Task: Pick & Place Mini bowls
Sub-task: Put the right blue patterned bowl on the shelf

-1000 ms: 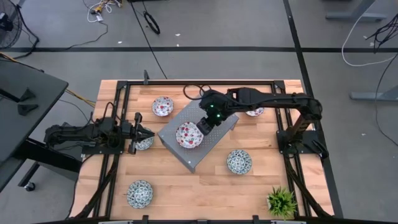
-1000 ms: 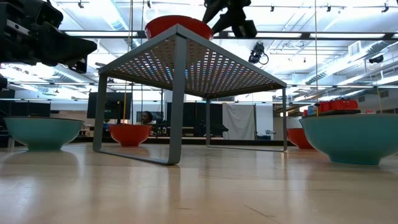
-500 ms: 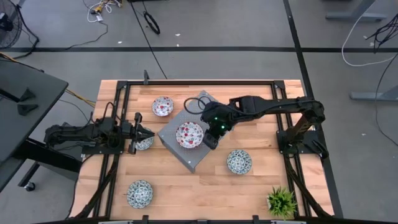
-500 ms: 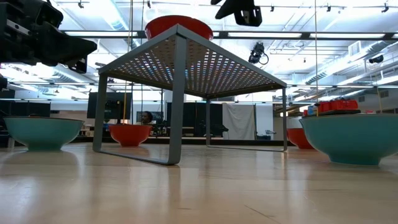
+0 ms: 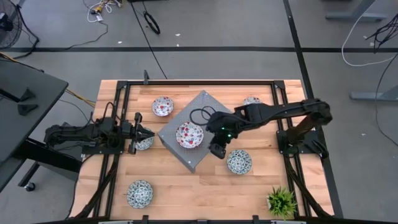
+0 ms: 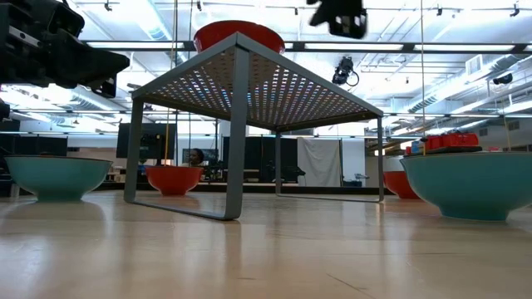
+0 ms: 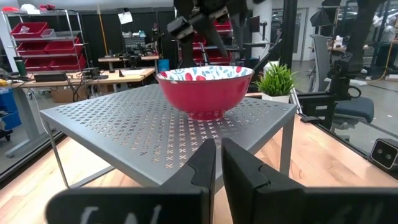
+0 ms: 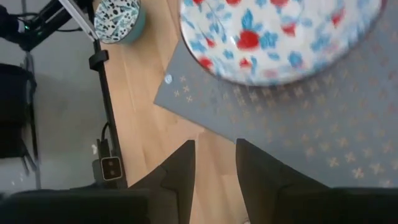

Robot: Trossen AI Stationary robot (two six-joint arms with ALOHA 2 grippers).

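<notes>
A red-patterned mini bowl [image 5: 189,135] sits on the grey perforated stand [image 5: 200,102]; it also shows in the left wrist view [image 7: 204,87] and the right wrist view [image 8: 280,37]. My right gripper [image 5: 217,150] hovers open and empty over the stand's near right edge, between that bowl and a teal mini bowl [image 5: 239,161]. My left gripper [image 5: 140,132] waits shut at the table's left, just above another teal mini bowl [image 5: 145,143]. More mini bowls lie around: red ones [image 5: 163,106] [image 5: 252,101] at the back and a teal one [image 5: 140,193] at the front left.
A small green potted plant [image 5: 282,202] stands at the front right corner. Black frame rails [image 5: 118,118] run along both table sides. In the low view the stand's legs [image 6: 236,137] rise mid-table, with teal bowls [image 6: 56,176] [image 6: 474,183] on either side.
My right gripper has drawn away from the red bowl on the stand, moving toward the front right past the stand's edge. The bowl stays put. The left arm has not moved.
</notes>
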